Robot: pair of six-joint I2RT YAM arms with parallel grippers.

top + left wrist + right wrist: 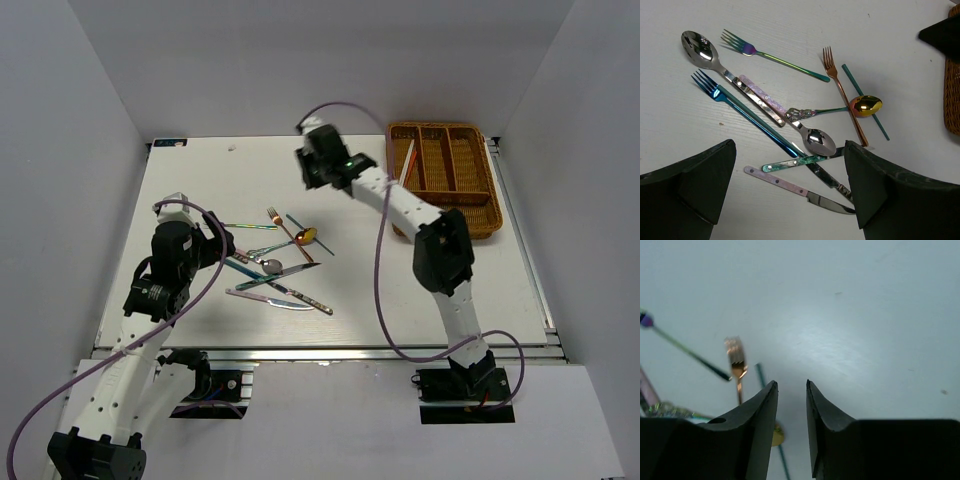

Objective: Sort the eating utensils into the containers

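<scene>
The eating utensils lie in a loose pile on the white table: a copper fork (278, 222) (829, 60) (735, 360), a gold spoon (307, 237) (865, 106), a teal chopstick (855, 85), a blue fork (715, 92), silver spoons (700, 47), an iridescent fork (747, 48) and a pink-handled knife (270, 298) (785, 184). The wicker tray (450, 222) stands at the far right and holds a thin pale stick (408, 160) in its left slot. My left gripper (222, 245) (790, 190) is wide open and empty, above the pile's near-left side. My right gripper (306, 170) (790, 387) is narrowly open and empty, above bare table beyond the pile.
The tray's edge shows at the right of the left wrist view (952, 100). White walls enclose the table on three sides. The right arm's forearm (400, 205) stretches from the tray's left side toward the table's middle.
</scene>
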